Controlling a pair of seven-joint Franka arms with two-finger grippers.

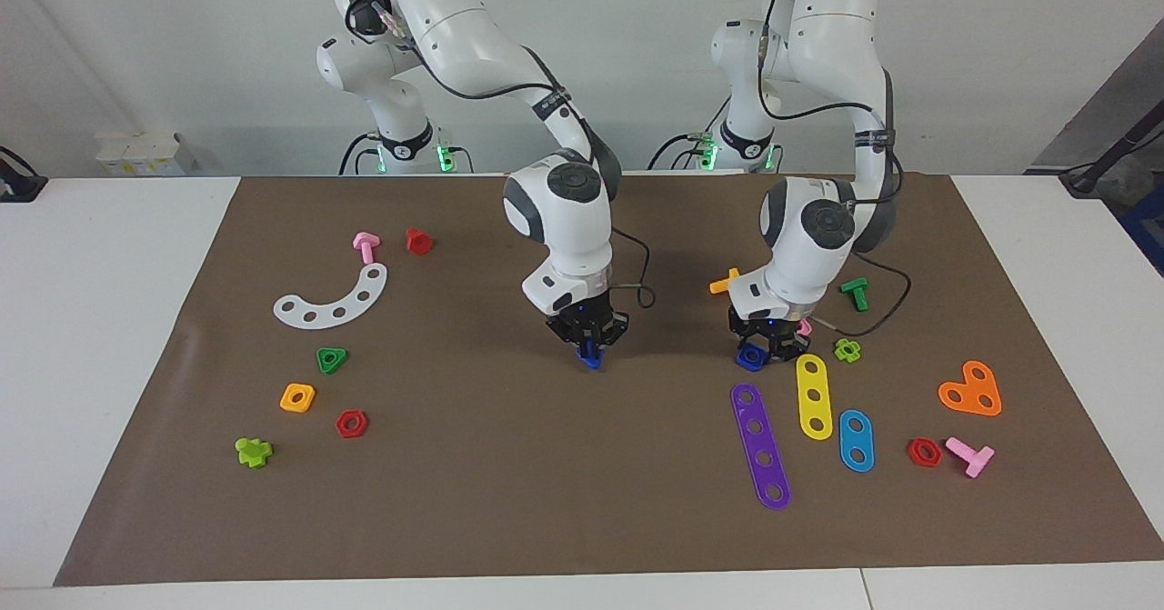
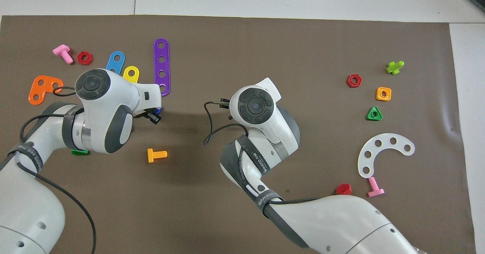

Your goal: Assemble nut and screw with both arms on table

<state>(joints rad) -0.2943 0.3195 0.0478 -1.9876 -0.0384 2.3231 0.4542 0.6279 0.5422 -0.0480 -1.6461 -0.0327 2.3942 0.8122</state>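
My left gripper [image 1: 762, 348] is shut on the dark blue nut [image 1: 750, 355] and holds it low over the brown mat [image 1: 564, 465], beside the purple strip's [image 1: 761, 445] end nearest the robots. In the overhead view a sliver of the nut [image 2: 158, 110] shows at the left gripper [image 2: 154, 116]. My right gripper [image 1: 589, 345] is shut on the dark blue screw [image 1: 589, 357], which hangs below its fingertips just above the mat's middle. In the overhead view the right wrist hides its gripper and the screw. A wide gap lies between screw and nut.
An orange bolt [image 1: 724, 282], a pink nut [image 1: 802, 326], a green bolt [image 1: 855, 294] and a yellow strip [image 1: 814, 396] lie close around the left gripper. A white arc [image 1: 335, 298], red nut [image 1: 351, 424] and other small parts lie toward the right arm's end.
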